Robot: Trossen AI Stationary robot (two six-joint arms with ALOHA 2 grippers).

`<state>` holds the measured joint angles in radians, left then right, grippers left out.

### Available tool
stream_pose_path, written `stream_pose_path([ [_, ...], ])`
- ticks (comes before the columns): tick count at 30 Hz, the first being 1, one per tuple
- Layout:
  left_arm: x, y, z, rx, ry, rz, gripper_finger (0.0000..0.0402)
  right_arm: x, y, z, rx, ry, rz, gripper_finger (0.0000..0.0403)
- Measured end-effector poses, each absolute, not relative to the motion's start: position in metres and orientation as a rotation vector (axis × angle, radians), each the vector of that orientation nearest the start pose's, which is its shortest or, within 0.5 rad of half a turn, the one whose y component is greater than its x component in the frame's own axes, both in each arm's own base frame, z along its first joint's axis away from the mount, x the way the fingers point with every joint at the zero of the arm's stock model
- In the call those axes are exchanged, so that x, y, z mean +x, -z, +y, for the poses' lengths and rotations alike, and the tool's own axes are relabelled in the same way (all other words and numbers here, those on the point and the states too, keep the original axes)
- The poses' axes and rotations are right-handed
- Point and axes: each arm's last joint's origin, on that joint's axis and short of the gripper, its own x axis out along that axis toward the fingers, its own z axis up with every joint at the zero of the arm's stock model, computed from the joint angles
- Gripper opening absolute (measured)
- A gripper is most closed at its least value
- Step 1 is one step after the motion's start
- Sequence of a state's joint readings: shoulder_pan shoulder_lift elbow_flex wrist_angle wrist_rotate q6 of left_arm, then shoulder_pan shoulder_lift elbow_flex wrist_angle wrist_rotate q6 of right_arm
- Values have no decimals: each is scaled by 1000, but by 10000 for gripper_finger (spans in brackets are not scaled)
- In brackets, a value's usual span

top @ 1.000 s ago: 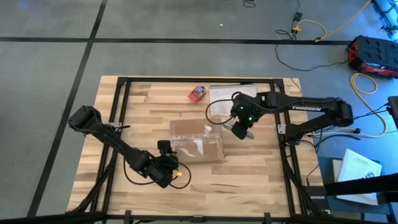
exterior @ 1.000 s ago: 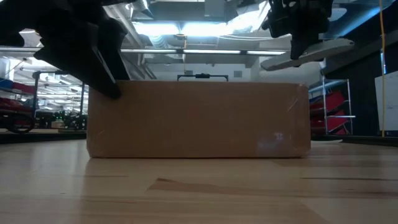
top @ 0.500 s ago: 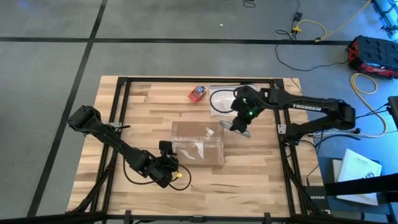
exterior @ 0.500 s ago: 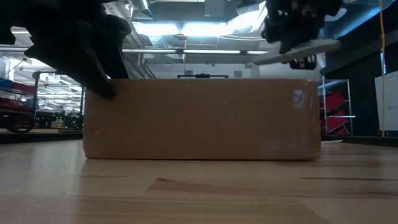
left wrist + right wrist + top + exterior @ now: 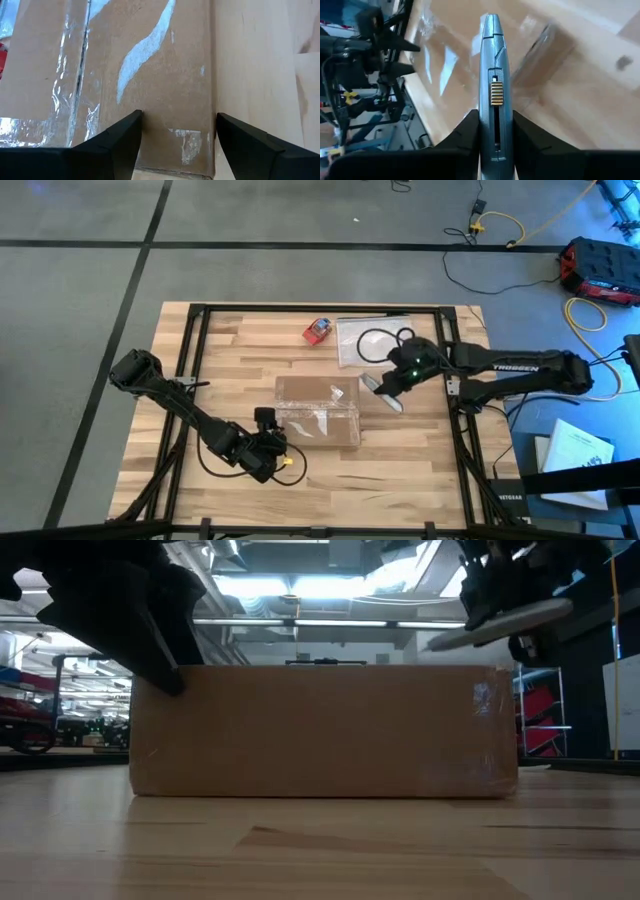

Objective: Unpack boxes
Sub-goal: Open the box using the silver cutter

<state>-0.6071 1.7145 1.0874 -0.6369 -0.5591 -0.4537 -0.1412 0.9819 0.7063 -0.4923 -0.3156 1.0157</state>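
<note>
On the counter [image 5: 230,345]: taped cardboard box [image 5: 318,408], stiff, light, best gripped by edges; left tool [image 5: 175,132] spread astride corner, right tool [image 5: 492,125] clenched on cutter [image 5: 492,80].

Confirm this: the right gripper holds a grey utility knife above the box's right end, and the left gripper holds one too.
Wrong about the left gripper: the left wrist view shows its fingers spread, empty, over the box. The right gripper does grip the utility knife.

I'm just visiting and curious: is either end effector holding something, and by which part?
The right end effector pinches a grey box cutter around its middle. The left end effector holds nothing.
</note>
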Motion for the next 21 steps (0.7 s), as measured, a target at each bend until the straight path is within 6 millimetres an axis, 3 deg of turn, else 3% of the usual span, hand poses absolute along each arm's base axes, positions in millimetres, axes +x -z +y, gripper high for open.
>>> stream_pose_path([
  [8,272,-182,-168,284,-196,1019,235,195,-239,-11,1163,321,823,63],
  [21,272,-182,-167,286,-196,1020,235,193,-234,-10,1182,305,862,63],
])
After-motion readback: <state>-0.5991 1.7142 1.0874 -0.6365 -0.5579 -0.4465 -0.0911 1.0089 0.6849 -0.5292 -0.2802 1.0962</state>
